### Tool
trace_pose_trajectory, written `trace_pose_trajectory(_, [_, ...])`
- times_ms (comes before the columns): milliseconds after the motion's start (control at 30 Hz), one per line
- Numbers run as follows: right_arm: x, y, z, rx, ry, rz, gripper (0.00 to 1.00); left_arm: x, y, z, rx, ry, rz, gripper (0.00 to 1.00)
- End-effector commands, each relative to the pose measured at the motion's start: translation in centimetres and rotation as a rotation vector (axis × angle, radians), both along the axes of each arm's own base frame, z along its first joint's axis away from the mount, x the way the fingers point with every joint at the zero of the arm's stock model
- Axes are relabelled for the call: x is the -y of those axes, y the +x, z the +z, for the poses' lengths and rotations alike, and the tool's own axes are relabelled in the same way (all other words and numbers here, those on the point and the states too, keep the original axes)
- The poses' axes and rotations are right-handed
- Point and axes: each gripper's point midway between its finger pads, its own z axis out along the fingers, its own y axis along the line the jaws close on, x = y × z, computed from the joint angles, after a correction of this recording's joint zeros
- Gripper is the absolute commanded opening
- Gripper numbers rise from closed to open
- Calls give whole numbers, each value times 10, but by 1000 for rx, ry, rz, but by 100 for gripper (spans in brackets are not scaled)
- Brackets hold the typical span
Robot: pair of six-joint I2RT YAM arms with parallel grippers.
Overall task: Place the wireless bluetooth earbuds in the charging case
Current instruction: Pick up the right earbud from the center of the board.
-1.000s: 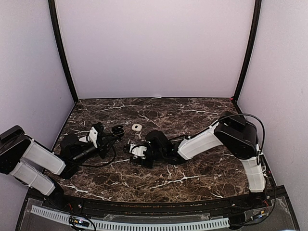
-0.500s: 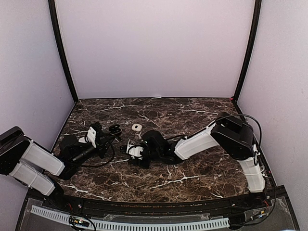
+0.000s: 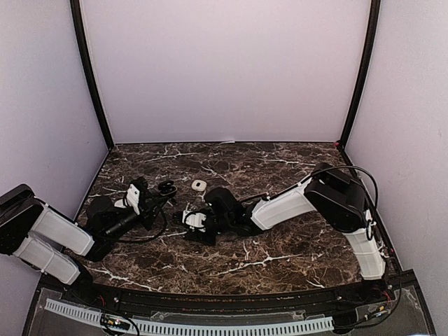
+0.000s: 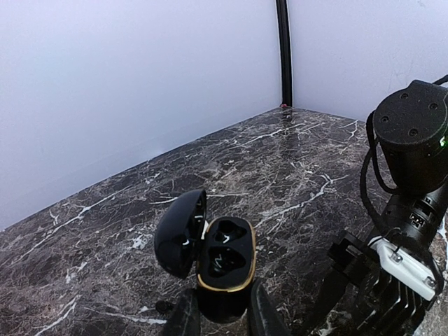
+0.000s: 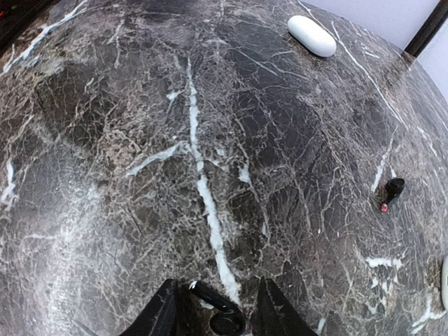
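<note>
Left wrist view: your left fingers (image 4: 187, 316) grip the open case (image 4: 224, 262), which looks empty. Your right arm (image 3: 280, 206) has slid closer to it. A dark earbud (image 5: 222, 318) sits between the right fingers (image 5: 162, 313); I cannot tell if they pinch it. Picking it up comes next.

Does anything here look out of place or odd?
A tiny black earbud with a red tip lies loose on the dark marble table, while the open black gold-rimmed charging case held in the left gripper has both sockets empty.
</note>
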Motion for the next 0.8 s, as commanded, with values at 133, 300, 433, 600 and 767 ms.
trace_pose_trajectory(133, [21,6,-10,-86,-20,-57,42,-3,-1,6,19,-16,7,9])
trace_pose_trajectory(300, [25,10,-11,-108,-19,-67,33,-3,-1,6,20,-14,7,9])
trace_pose_trajectory(433, [25,11,-12,-111,-20,-66,26,-3,-1,6,20,-12,5,9])
trace_pose_trajectory(600, [25,13,-11,-107,-16,-79,20,-1,-2,6,23,-9,-4,9])
trace_pose_trajectory(767, [23,15,-4,-99,6,-88,15,-1,-2,6,25,-7,-7,9])
